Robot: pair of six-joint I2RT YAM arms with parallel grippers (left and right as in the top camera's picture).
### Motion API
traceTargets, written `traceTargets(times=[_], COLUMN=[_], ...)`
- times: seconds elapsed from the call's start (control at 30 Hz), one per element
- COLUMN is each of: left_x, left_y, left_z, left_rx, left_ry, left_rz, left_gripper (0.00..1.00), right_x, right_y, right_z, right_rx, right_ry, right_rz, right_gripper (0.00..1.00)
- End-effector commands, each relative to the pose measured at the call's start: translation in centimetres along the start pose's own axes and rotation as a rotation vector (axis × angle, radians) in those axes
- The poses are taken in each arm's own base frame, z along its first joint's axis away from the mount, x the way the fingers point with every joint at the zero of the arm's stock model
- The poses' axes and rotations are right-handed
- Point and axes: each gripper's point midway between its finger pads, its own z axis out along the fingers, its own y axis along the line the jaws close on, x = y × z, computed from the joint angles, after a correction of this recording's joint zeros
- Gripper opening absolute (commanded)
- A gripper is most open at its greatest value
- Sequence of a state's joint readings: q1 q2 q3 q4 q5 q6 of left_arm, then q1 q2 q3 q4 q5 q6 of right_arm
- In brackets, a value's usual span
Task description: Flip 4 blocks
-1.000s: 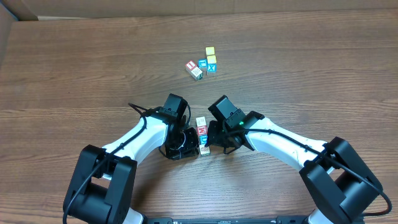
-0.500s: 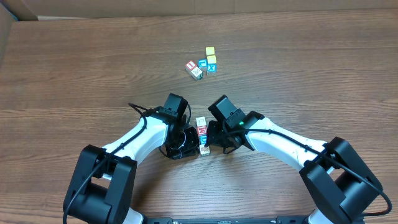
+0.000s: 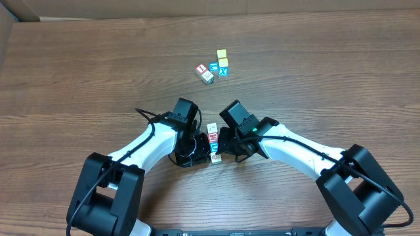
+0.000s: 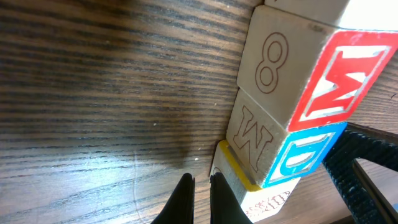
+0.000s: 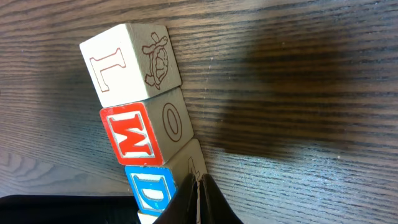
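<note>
No shift: blocks (image 3: 212,139) between closed pincers (image 4: 200,188) (image 5: 198,190)

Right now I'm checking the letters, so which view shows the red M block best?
The right wrist view: the red M block shows its whole red face and its O side. In the left wrist view the block is cut off at the frame edge; overhead the block is only a tiny red speck.

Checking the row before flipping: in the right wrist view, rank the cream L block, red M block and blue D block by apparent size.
1. cream L block, slightly largest.
2. red M block, nearly alike; close call.
3. blue D block, smallest showing, but partly hidden behind the right gripper, so unsure.
</note>
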State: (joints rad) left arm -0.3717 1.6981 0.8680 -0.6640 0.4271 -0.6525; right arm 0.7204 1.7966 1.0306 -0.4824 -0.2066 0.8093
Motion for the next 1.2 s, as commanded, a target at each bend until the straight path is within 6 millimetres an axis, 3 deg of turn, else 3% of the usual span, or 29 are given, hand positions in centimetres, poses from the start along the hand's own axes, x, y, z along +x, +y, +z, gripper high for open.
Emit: traceTargets(times=[0.0,0.93,1.03,1.17], left_x=[0.4,0.1,-0.9,-3.5], left_y=[-0.2,-0.3,-0.3,0.4], left_z=[-0.1,-0.3,-1.7,-5.7], left_rx=[0.012,0.019,0.003,-0.078], left_ry=[0.003,-0.006,-0.044,-0.168], left_rz=[-0.002,0.020,0.048,0.029], left_gripper=[0.04,0.04,0.04,0.04], right_x=[-0.4,-0.7,-1.9,-4.0], right_y=[0.7,0.8,0.9,0.9], right_z=[-0.1,-0.2,-1.3,-3.9], right_rx=[-0.020,-0.024,-0.037,-0.042], right_ry=[-0.006,-0.018,-0.041,-0.088], right_rz=[-0.019,-0.037,-0.018,-0.028], right_gripper=[0.06,0.05,0.05,0.06])
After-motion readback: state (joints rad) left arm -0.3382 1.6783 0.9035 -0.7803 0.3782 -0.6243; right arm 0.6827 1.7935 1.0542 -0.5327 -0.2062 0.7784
